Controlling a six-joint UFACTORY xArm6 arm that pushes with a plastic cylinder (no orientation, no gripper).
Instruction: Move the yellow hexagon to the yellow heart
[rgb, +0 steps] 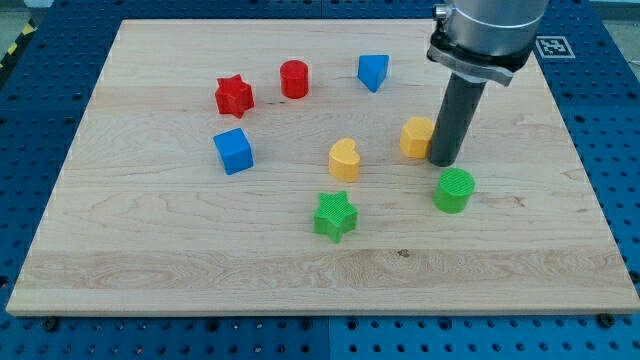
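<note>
The yellow hexagon (417, 136) sits right of the board's middle. The yellow heart (344, 160) lies to its left and a little lower, a short gap between them. My tip (444, 162) rests on the board right against the hexagon's right side, touching or nearly touching it. The rod rises from there to the arm at the view's top right.
A green cylinder (454, 190) stands just below and right of my tip. A green star (335, 216) lies below the heart. A blue cube (233, 150), red star (234, 95), red cylinder (294, 78) and blue triangular block (373, 71) lie to the left and top. All rest on the wooden board (150, 260).
</note>
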